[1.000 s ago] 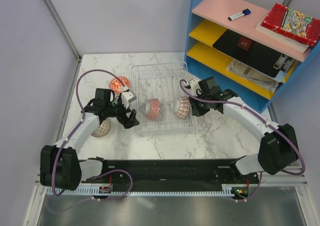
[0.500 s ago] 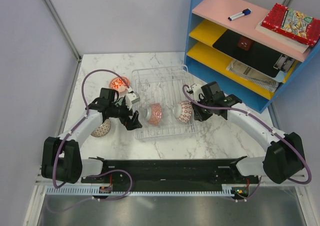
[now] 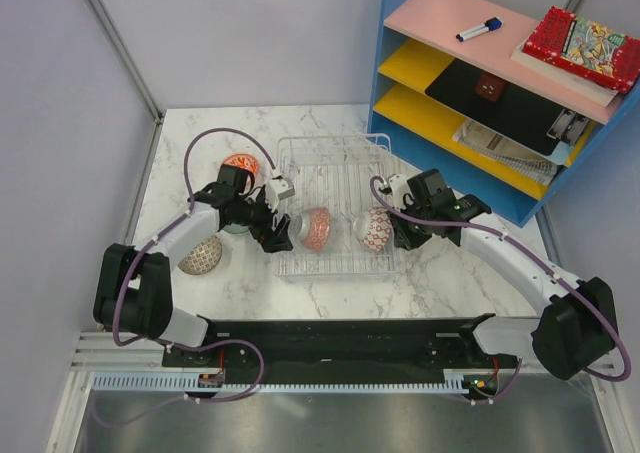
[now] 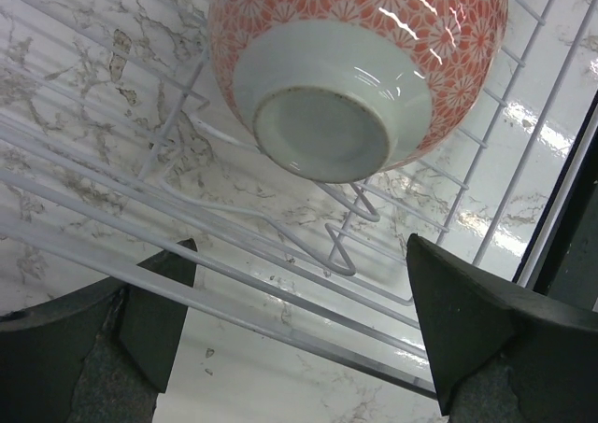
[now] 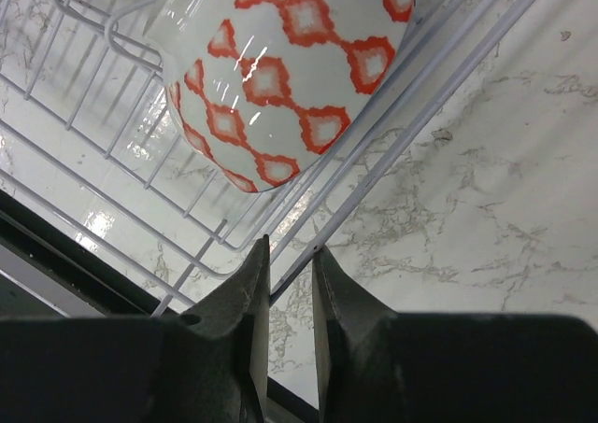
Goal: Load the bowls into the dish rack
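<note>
Plainly two bowls are loaded: the flower bowl [image 3: 318, 229] and the diamond bowl [image 3: 373, 229] stand on edge side by side in the near end of the rack [image 3: 335, 173]. The rest of its grid holds nothing. The rack sits mid tabletop [image 3: 440, 263], its long axis running roughly from the near edge toward the far edge.

The left hand [image 3: 280, 235] is at the rack's near-left corner, spread as wide as it goes and holding nothing. In its wrist view the rack's wires cross between the fingers, and the flower bowl's foot faces it from just beyond.

The right hand [image 5: 290, 246] is at the rack's right side, beside the diamond bowl. It is almost closed, and the rack's rim wire runs into the slim gap between its fingers, so it seems to pinch that wire.

Three bowls are outside the rack, all on its left, a green one partly hidden under the left arm. The red bowl [image 3: 243, 162] lies just beside the rack's left side toward the far edge, partly behind the left arm. The pale bowl [image 3: 201, 256] lies nearer the left edge, toward the near side. All three lie to the left of the left hand, so that arm is the nearer one, and the pale bowl looks the least obstructed pick
</note>
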